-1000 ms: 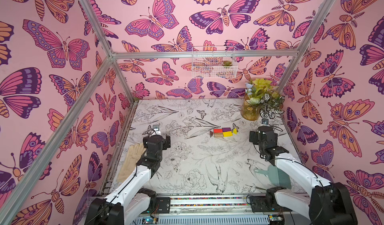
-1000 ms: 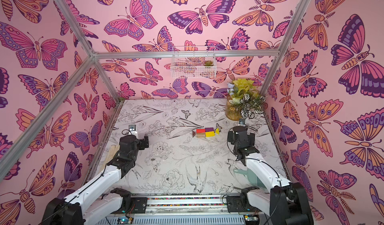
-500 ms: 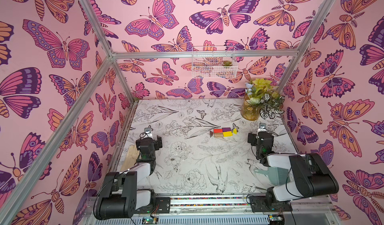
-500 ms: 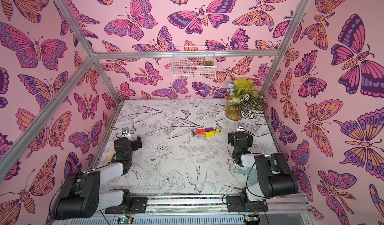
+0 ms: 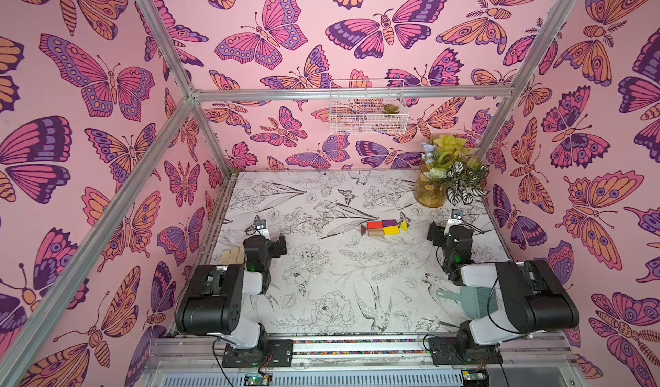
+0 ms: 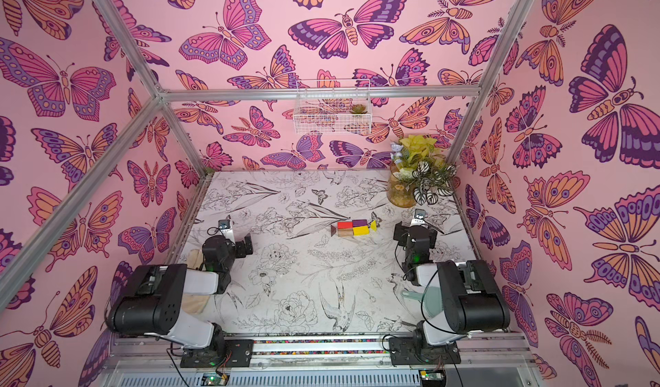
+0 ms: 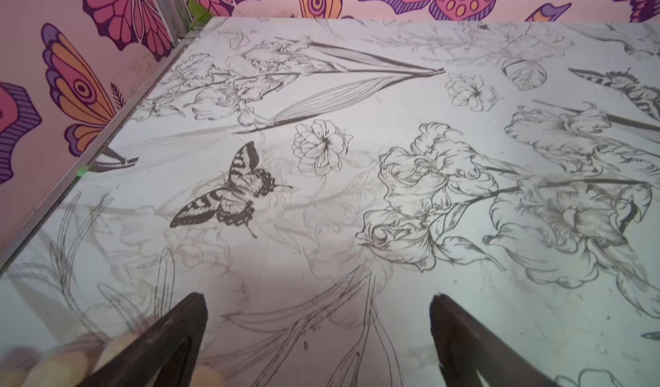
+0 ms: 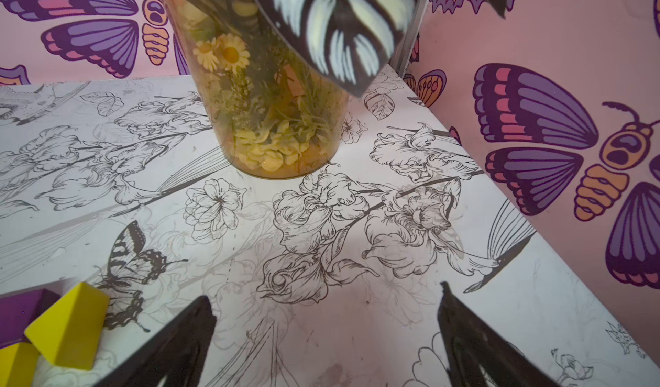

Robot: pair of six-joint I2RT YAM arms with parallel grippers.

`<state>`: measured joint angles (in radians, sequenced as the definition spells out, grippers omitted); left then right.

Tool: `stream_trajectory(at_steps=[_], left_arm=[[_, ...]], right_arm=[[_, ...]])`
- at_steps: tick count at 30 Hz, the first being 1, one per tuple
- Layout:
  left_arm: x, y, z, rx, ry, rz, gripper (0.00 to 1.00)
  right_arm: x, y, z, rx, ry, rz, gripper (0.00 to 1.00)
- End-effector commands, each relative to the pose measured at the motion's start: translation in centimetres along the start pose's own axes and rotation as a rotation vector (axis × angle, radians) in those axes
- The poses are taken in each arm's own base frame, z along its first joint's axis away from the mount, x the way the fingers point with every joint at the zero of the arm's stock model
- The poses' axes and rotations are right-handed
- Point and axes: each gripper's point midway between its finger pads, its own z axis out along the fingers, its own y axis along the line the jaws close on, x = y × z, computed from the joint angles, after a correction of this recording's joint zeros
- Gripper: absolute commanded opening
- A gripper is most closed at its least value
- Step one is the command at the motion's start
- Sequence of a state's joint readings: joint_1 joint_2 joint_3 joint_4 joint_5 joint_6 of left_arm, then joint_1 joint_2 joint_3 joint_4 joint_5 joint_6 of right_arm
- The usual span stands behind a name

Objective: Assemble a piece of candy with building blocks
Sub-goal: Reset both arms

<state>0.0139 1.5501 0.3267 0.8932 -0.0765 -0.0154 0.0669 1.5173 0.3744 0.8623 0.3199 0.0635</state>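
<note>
White links (image 5: 251,282), bulky black joints (image 5: 210,301), cables (image 5: 214,347), black left claw (image 7: 319,301)

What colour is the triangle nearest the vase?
Yellow; the triangle shows best in the right wrist view.

**Both arms folded up at the near rail**

The left arm (image 5: 214,296) and right arm (image 5: 532,296), stretched low across the table (image 5: 339,278) a second ago, have been folded, with their elbows raised toward the camera. More of the teal dustpan (image 5: 471,301) has been covered by the right arm. The left gripper (image 7: 318,301) and right gripper (image 8: 326,292) have been lowered toward the table.
</note>
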Motion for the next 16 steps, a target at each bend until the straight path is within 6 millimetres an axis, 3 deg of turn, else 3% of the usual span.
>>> stream_trajectory(at_steps=[1, 3, 16], left_arm=[[-2.0, 0.2, 0.3, -0.002, -0.021, -0.03, 1.0], [-2.7, 0.1, 0.3, -0.003, -0.086, -0.021, 1.0], [-2.3, -1.2, 0.5, 0.074, -0.037, 0.005, 1.0]], right_arm=[[-0.4, 0.0, 0.0, -0.007, -0.009, 0.021, 0.99], [-0.4, 0.0, 0.0, -0.006, -0.005, 0.02, 0.99], [-0.3, 0.0, 0.0, -0.006, -0.001, 0.019, 0.99]])
